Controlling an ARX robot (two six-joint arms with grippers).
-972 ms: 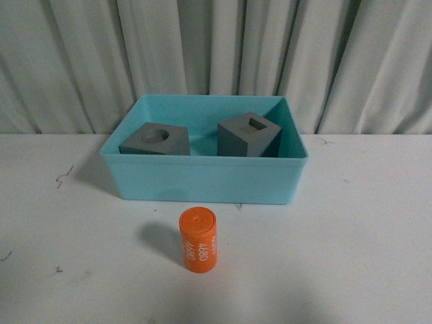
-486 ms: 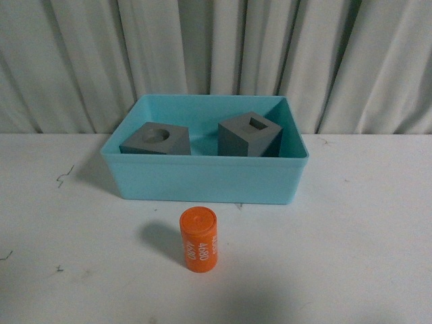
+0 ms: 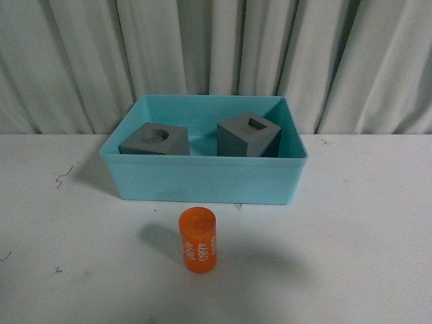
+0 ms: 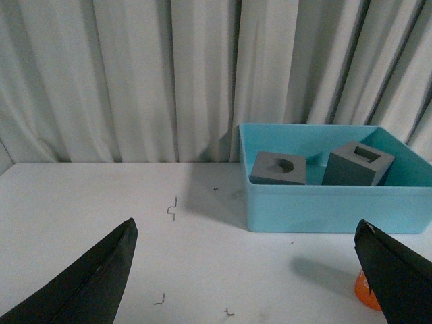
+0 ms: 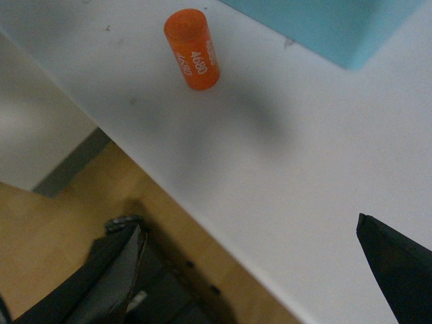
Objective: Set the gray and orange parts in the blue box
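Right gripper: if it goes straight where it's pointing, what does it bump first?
The right gripper would most likely meet the white table near its edge; the orange cylinder lies off that line, though depth is unclear.

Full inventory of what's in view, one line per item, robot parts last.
box: 1, light blue, on the table, mid-back
round-recess cube: 1, dark gray, inside the box, left part
slot cube: 1, dark gray, inside the box, right part, tilted
cylinder: 1, orange with white "4680", on the table in front of the box, outside it
table: 1, white, a few small dark marks
curtain: 1, pale gray, behind the table
floor: wood-coloured, below the table edge, right wrist view only
left gripper: 1, black, open, empty, above the table
right gripper: 1, black, open, empty, above the table's near edge
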